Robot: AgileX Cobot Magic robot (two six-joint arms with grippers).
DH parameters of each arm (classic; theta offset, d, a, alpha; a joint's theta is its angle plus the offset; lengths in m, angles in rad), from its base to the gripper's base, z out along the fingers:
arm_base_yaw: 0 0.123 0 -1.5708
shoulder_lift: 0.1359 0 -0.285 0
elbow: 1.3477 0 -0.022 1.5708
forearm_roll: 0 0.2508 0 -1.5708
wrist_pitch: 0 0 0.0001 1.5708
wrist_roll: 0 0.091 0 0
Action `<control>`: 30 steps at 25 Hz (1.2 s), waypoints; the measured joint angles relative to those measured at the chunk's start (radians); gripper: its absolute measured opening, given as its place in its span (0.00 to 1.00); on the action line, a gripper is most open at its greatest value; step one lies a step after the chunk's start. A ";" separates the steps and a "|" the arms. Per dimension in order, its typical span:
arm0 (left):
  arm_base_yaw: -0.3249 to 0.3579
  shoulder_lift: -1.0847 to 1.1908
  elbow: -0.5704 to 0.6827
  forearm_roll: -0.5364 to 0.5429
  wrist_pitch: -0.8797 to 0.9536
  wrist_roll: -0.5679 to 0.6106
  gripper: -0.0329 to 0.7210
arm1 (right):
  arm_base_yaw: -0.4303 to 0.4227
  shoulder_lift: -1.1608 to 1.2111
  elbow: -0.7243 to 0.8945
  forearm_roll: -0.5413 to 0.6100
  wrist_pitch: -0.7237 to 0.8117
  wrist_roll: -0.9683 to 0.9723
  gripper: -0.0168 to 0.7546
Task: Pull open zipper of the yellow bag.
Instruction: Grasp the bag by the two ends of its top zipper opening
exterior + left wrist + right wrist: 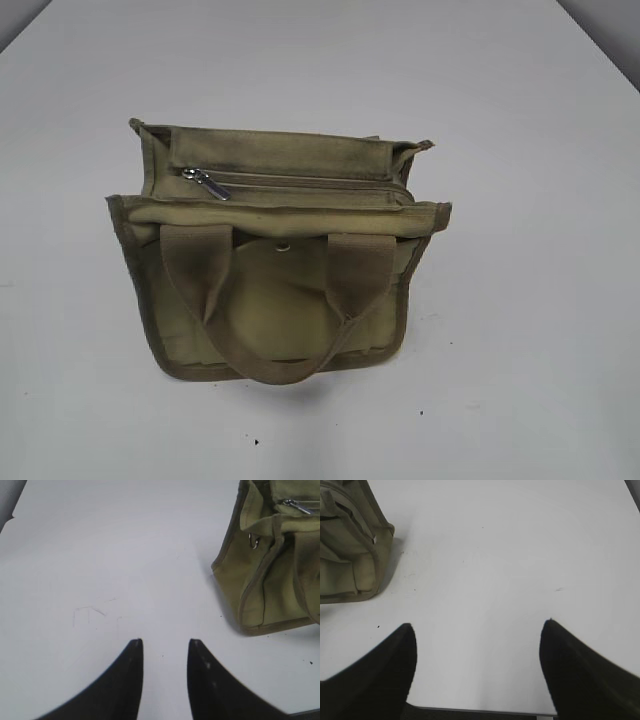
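Hovering over bare table, the left gripper [165, 647] stands partly spread and empty; the yellow bag [265, 575] lies ahead to its right. Its zipper [300, 182] runs left-right, pull tab [207, 182] at the left end, probably favouring this arm. The right gripper [477, 630] gapes wide, empty.

Bare table [520, 120] surrounds the yellow bag [280, 300]; its handles [275, 290] droop forward, off the zipper [300, 185].
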 joint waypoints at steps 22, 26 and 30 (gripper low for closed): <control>0.000 0.000 0.000 0.037 0.000 0.000 0.36 | 0.000 0.000 0.000 0.000 0.000 0.000 0.79; 0.000 0.000 0.000 0.045 0.000 0.000 0.36 | 0.000 0.000 0.000 0.000 0.000 0.000 0.79; 0.000 0.000 0.000 0.046 0.000 0.000 0.36 | 0.000 0.000 0.000 0.000 0.000 0.000 0.79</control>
